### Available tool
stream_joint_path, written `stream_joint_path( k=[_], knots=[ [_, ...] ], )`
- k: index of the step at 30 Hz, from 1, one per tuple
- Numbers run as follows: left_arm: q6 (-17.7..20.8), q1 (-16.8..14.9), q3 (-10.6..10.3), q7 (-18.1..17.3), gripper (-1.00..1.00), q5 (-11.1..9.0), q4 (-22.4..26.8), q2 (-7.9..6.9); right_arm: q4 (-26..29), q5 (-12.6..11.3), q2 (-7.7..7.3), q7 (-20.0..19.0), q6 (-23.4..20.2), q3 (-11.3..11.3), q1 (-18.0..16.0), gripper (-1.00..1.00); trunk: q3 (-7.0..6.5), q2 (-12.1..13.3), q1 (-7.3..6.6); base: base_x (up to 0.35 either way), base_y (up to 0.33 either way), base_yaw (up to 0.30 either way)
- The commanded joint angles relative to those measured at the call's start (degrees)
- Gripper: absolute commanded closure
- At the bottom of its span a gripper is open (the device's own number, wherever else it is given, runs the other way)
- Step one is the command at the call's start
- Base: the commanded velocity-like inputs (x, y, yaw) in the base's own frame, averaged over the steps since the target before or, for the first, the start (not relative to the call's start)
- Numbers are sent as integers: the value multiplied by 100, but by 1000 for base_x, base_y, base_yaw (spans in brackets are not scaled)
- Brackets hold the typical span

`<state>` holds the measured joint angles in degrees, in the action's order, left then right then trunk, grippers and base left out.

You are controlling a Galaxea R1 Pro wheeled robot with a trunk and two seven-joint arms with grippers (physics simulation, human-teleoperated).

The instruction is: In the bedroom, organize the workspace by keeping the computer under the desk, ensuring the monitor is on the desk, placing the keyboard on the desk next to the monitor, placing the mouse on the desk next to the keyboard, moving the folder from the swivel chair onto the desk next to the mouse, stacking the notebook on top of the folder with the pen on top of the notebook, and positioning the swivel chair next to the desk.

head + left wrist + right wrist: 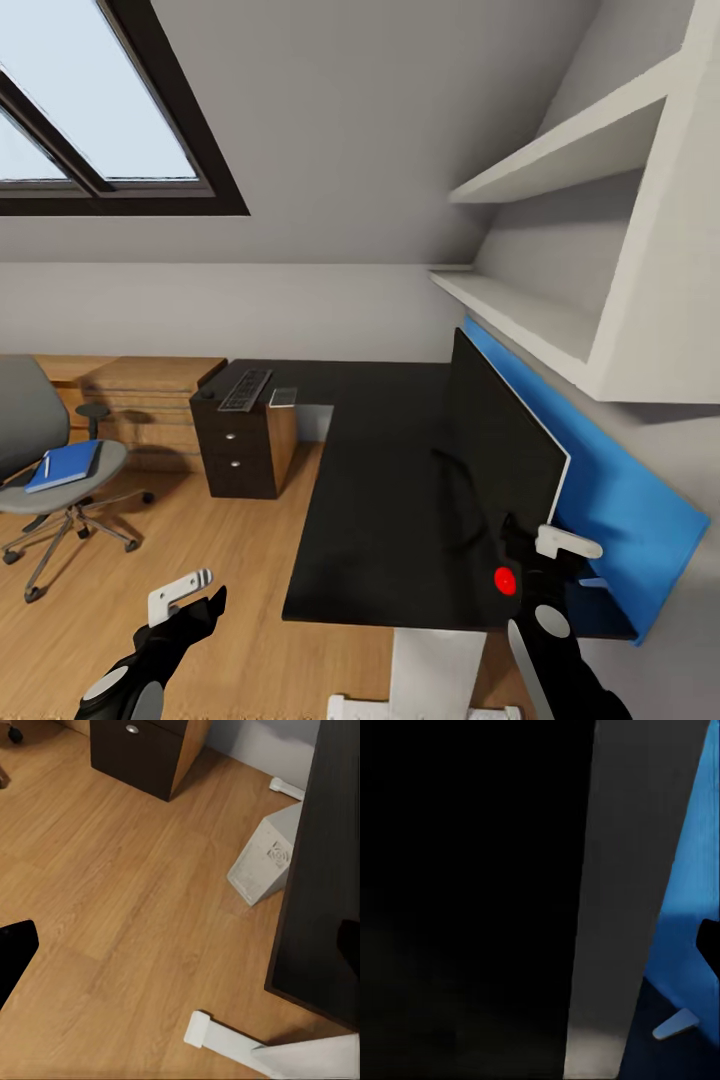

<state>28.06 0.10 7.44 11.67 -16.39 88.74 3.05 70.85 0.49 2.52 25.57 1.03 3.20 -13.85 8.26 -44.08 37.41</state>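
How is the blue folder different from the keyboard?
The folder is bright blue and plain; the keyboard is grey with rows of dark keys. The folder lies on the swivel chair; the keyboard lies on the desk, above the drawer unit. The folder looks squarer; the keyboard is long and narrow. Both lie flat.

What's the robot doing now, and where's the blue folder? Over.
Right pincer at the monitor edge, grip unclear. Left pincer empty, low over the floor. Folder on the swivel chair; keyboard at the desk's far end.
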Motion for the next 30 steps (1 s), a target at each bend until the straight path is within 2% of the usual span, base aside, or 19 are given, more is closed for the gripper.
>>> stream_joint_path(
  k=[1, 15, 25, 30],
  knots=[
    [24, -1, 3, 37, -100, -63, 11, 3, -1, 9, 0, 10, 11, 5, -4, -100, 8, -7, 0, -126, -110, 0],
    [24, -1, 12, 37, -100, -64, 11, 3, -1, 13, -6, 10, 11, 5, -5, -100, 8, -7, 0, -34, -16, 0],
    [24, -1, 22, 43, -100, -75, -17, -5, -3, 13, -6, 2, 11, 1, -3, -100, 8, -7, 0, -308, 0, 0],
    [24, -1, 37, 52, -100, -75, -167, -6, -57, 222, 0, 1, 11, 2, -3, -100, 8, -7, 0, -334, 0, 0]
  ],
)
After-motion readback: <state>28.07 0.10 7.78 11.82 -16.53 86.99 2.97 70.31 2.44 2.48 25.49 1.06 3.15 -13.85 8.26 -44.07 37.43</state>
